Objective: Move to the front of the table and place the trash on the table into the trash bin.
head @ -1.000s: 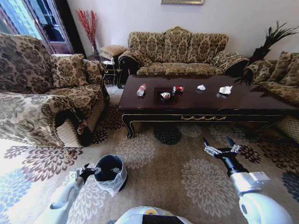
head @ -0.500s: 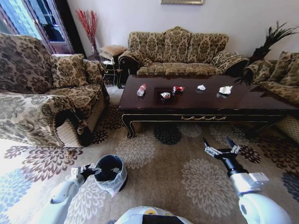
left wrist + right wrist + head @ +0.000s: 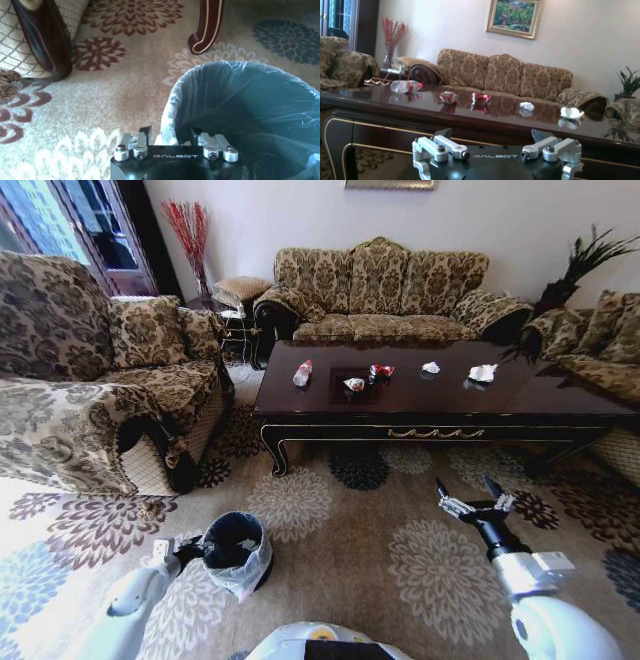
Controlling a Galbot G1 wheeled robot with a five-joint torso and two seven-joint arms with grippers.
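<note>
Head view shows your left gripper [image 3: 188,548] closing on the trash bin [image 3: 236,552] rim, not yet gripping it. Your right gripper [image 3: 472,498] hangs with fingers apart, facing the table [image 3: 420,408], where the bottle [image 3: 302,373] and wrappers [image 3: 381,370] lie.

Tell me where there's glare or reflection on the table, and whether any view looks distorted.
Head view: wide-angle bending at the edges, pale sheen on the table top. Right wrist view: the glossy top mirrors the bottle and wrappers. Left wrist view: sunlight brightens the trash bin liner.
</note>
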